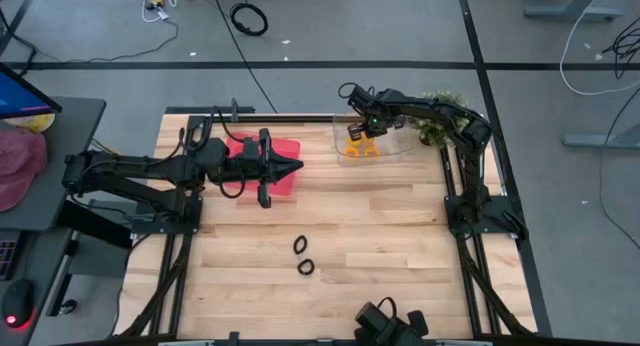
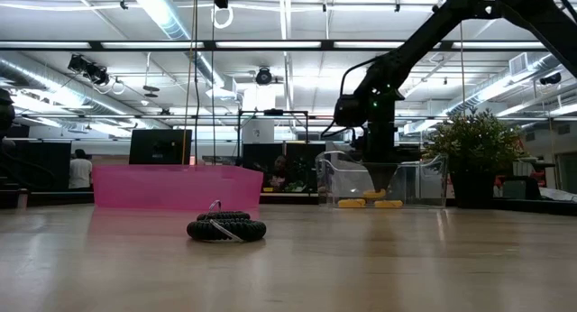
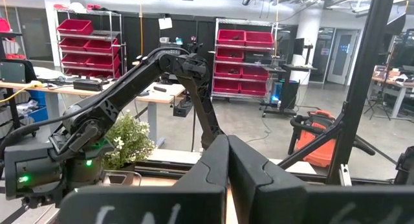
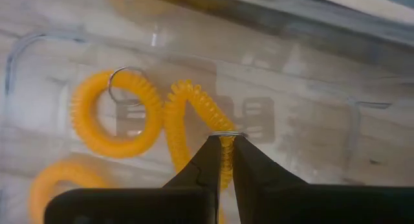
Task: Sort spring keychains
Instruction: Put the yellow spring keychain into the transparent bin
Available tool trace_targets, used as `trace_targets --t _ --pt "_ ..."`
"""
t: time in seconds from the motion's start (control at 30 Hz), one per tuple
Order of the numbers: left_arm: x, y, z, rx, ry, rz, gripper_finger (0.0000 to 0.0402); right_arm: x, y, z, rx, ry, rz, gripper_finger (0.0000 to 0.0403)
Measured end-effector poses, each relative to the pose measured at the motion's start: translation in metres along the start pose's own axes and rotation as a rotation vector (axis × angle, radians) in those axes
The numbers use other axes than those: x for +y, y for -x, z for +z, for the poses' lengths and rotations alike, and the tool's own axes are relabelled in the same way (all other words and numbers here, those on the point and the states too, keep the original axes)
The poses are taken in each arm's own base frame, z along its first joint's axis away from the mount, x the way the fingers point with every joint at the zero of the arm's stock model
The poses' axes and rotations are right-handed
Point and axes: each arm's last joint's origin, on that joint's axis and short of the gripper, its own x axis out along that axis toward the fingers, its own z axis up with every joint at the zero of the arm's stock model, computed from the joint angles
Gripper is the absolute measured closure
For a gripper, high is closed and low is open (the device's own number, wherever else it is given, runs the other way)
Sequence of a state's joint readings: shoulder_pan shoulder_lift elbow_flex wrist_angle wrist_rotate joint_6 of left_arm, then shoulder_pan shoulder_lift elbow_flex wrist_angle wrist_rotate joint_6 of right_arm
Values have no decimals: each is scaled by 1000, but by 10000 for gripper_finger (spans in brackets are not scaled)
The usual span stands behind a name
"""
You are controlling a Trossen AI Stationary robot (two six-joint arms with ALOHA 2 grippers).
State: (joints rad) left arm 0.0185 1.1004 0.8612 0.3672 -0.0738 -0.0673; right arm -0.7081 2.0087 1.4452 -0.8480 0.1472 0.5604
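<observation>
Wooden tabletop [image 1: 400,236], with a pink bin [image 1: 285,171] and a clear bin [image 1: 395,146] at the far side. Right tool [image 4: 225,146] down inside the clear bin, pinched nearly closed on an orange spring keychain [image 4: 194,114] beside two more orange ones [image 4: 116,114]; two black keychains [image 1: 303,256] left mid-tabletop; left tool [image 1: 290,168] closed, empty, over the pink bin. Might have snagged: coil or ring catching a finger on release and riding back out.
</observation>
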Motion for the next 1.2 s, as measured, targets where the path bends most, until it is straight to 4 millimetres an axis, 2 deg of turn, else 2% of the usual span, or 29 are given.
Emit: trace_targets --t 0.47,1.2 --pt "0 0 -1 7 -2 0 395 -11 -2 6 23 -26 20 380" --pt "0 0 -1 7 -1 1 395 -9 -2 5 52 -12 75 379"
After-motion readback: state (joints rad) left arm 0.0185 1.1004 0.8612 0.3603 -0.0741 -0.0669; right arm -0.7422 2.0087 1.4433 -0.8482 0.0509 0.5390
